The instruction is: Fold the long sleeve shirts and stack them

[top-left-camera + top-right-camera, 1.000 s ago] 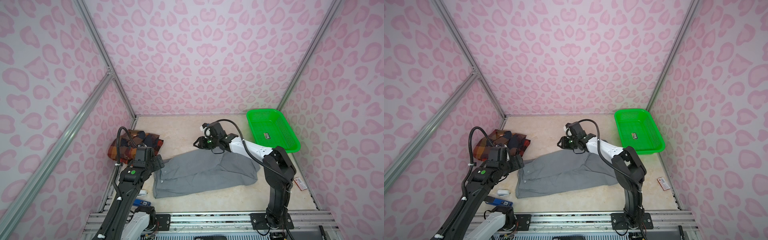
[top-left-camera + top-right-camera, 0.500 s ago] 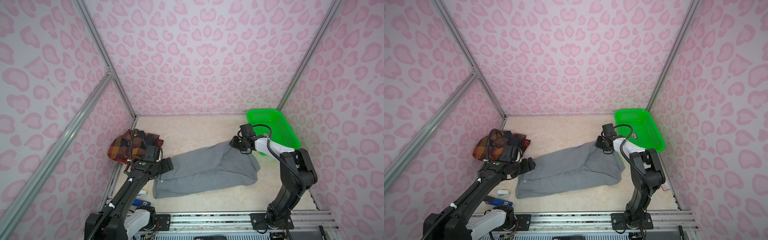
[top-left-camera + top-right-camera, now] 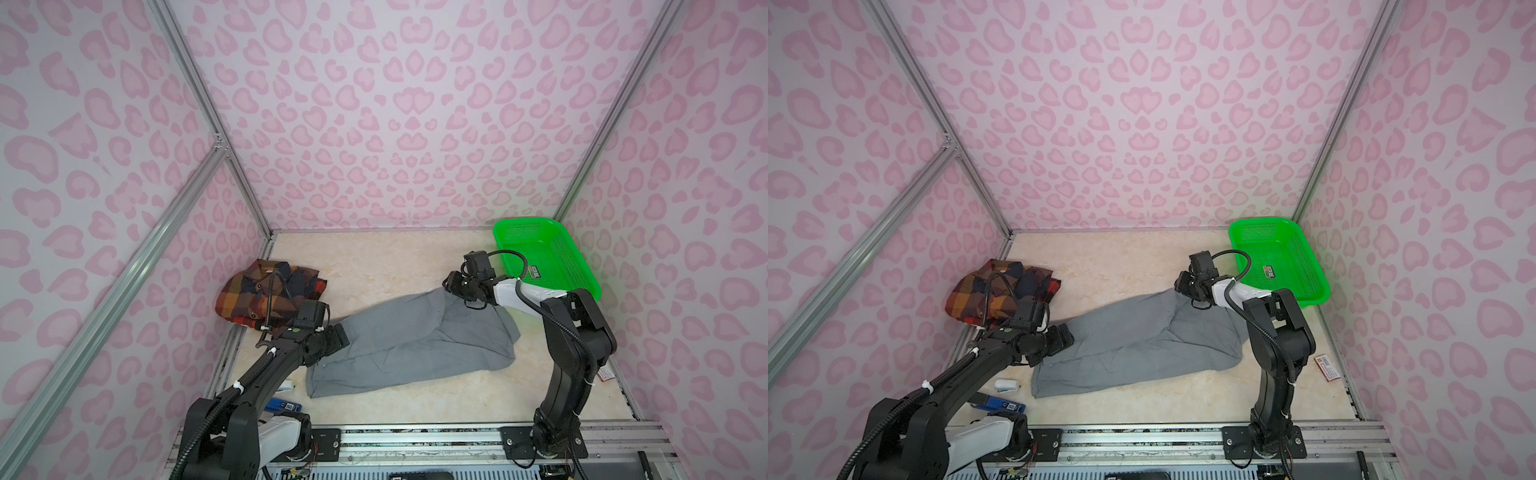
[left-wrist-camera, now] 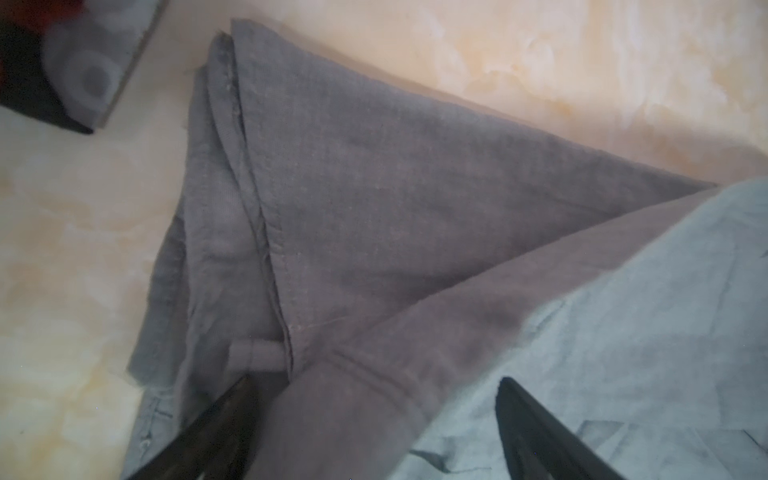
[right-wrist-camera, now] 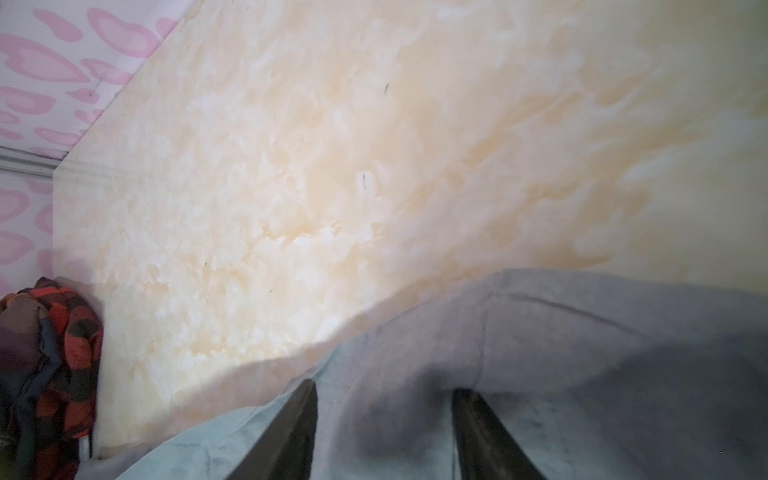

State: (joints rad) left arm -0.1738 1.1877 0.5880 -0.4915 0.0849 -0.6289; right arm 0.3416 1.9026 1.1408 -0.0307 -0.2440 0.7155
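The gray shirt lies stretched across the middle of the table. My left gripper sits low at its left end, open wide, with a fold of the gray shirt between the fingers. My right gripper is at the shirt's far right corner, its fingers apart with a hump of gray shirt between them. The plaid shirt lies crumpled at the back left, behind the left arm.
A green mesh basket stands at the back right, just behind the right arm. A white stapler and a blue object lie at the front left by the wall. A small red packet lies at the right edge.
The right gripper has swept from the middle of the table to the right, and its fingers have spread. The left arm has dropped onto the shirt's left end.
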